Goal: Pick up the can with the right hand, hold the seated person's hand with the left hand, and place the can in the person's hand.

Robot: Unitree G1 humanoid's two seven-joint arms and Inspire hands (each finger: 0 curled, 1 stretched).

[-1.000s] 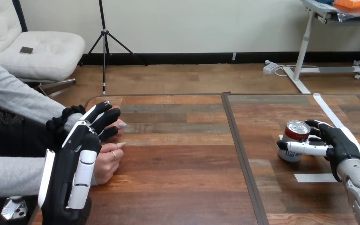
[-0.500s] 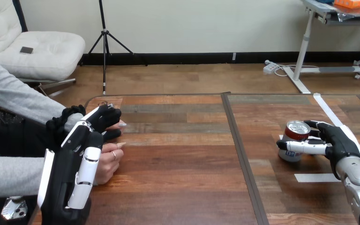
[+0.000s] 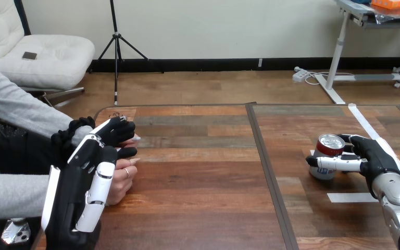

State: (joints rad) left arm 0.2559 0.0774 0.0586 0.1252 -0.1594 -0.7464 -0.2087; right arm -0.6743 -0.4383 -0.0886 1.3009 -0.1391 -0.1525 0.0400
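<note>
I see the wooden table running across my view, with a dark seam dividing it into a left and a right half. At the left edge my left hand rises from the bottom, its white-shelled back toward the camera. Its black fingers curl over the top of the person's farther hand and its thumb reaches in from below, so I read it as closed around that hand, of which I can make out only the fingertips. The person's nearer hand is loosely curled just beside my left thumb.

On the right half, my right hand is wrapped around the can, with the thumb across its front and the fingers behind it. The can stands upright on the table, well apart from the person's hands. A short white tape strip lies on the wood just in front of the can.
</note>
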